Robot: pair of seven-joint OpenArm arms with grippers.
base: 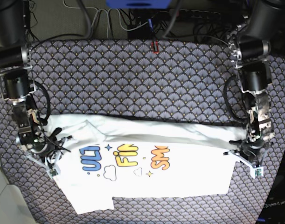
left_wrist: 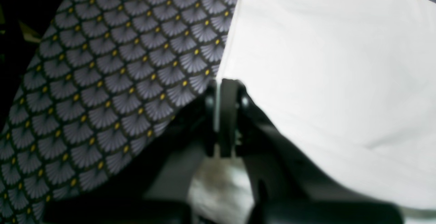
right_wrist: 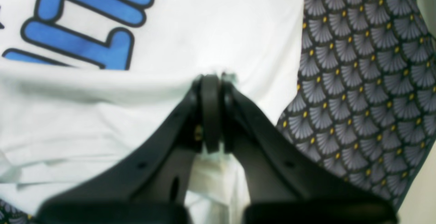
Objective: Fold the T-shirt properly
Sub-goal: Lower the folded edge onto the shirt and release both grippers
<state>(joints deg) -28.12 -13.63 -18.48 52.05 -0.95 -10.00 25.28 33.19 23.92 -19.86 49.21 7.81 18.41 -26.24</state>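
The white T-shirt [base: 179, 179] lies spread across the table in the base view, print side up, with the blue, yellow and orange letters showing. A plain white band of it is folded over along the far edge and covers the top of the print. My right gripper [base: 51, 151] sits at the shirt's left end, my left gripper [base: 247, 151] at its right end. In the right wrist view the right gripper [right_wrist: 211, 77] is shut on a fold of the T-shirt [right_wrist: 204, 29] below the blue letters. The left gripper [left_wrist: 223, 80] is shut on the edge of the plain white T-shirt [left_wrist: 323, 63].
A grey fan-patterned tablecloth [base: 133, 79] covers the table. Cables and a power strip [base: 147, 18] run along the back edge, with a small red item [base: 155, 46] just in front. Both arm bases [base: 11, 56] stand at the far corners.
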